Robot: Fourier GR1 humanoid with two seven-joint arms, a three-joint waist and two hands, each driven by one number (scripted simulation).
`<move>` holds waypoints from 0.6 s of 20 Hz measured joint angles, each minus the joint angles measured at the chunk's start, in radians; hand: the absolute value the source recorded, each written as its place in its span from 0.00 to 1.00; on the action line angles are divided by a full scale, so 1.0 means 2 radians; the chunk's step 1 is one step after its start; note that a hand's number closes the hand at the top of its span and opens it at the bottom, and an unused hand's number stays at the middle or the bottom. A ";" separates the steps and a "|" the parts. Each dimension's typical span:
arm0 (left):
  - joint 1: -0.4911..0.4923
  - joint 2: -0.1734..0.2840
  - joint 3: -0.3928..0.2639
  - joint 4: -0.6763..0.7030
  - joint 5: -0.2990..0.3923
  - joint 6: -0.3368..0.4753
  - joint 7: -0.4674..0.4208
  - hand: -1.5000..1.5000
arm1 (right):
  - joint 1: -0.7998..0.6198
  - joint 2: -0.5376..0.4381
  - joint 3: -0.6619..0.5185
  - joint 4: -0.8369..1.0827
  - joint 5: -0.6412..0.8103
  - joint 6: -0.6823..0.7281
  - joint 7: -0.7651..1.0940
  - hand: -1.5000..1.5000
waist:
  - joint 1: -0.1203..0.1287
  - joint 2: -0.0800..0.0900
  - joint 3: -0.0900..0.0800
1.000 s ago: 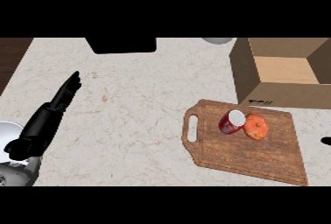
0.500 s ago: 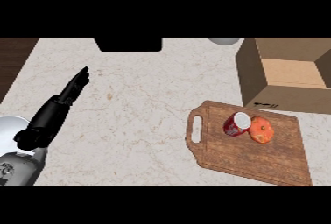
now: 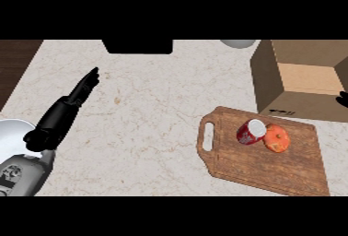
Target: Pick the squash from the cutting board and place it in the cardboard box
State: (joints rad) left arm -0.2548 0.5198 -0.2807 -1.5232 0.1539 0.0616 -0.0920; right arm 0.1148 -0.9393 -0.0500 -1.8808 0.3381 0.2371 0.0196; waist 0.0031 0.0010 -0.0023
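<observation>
Looking down on pale veined marble counter (image 3: 149, 115), we see our left hand (image 3: 71, 103) lying flat with fingers straight.
The open brown cardboard box (image 3: 299, 80) is cut off at right; our right hand (image 3: 343, 98) barely shows, so we cannot tell its state. On the grained wooden cutting board (image 3: 262, 161), the round orange squash (image 3: 276, 138) touches a red can (image 3: 252, 131).

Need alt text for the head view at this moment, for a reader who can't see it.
An orange squash lies beside a red can on a wooden cutting board, just in front of an open cardboard box. The left hand rests open at the left; only the right hand's tip shows at the right edge.
</observation>
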 measured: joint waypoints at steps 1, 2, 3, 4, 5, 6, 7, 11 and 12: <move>0.000 -0.001 0.003 0.002 0.002 -0.004 -0.001 0.50 | -0.002 -0.002 0.010 -0.011 0.011 0.008 0.020 0.00 | 0.000 0.000 0.000; -0.003 -0.002 0.003 0.004 0.002 -0.007 -0.001 0.50 | -0.015 -0.001 0.024 -0.023 0.019 0.019 0.050 0.00 | 0.002 0.000 0.000; 0.001 -0.003 0.005 0.004 0.002 -0.009 -0.003 0.50 | -0.024 0.000 0.035 -0.033 0.025 0.030 0.076 0.00 | 0.003 0.000 0.000; 0.003 -0.004 0.006 0.008 0.001 -0.012 -0.008 0.50 | -0.030 0.002 0.049 -0.044 0.033 0.041 0.100 0.00 | 0.003 0.000 0.000; 0.004 -0.005 0.007 0.007 -0.002 -0.012 -0.007 0.50 | -0.037 0.008 0.061 -0.057 0.037 0.052 0.128 0.00 | 0.003 0.000 0.000; 0.001 -0.009 0.006 0.010 -0.006 -0.012 -0.007 0.50 | -0.053 0.015 0.075 -0.058 0.042 0.064 0.153 0.00 | 0.004 0.000 0.000; -0.002 -0.012 0.008 0.016 -0.010 -0.012 -0.009 0.50 | -0.060 0.023 0.090 -0.063 0.051 0.072 0.174 0.00 | 0.004 0.000 0.000; -0.006 -0.023 0.017 0.024 -0.020 -0.018 -0.011 0.50 | -0.087 0.065 0.132 -0.063 0.075 0.102 0.238 0.00 | 0.002 0.000 0.000; -0.009 -0.024 0.020 0.023 -0.020 -0.022 -0.007 0.50 | -0.100 0.079 0.143 -0.052 0.081 0.107 0.249 0.00 | 0.003 0.000 0.001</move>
State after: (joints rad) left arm -0.2724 0.4725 -0.2411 -1.4777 0.1147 0.0177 -0.1051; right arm -0.0859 -0.7806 0.2353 -1.9851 0.5010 0.4513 0.5186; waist 0.0091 0.0015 -0.0011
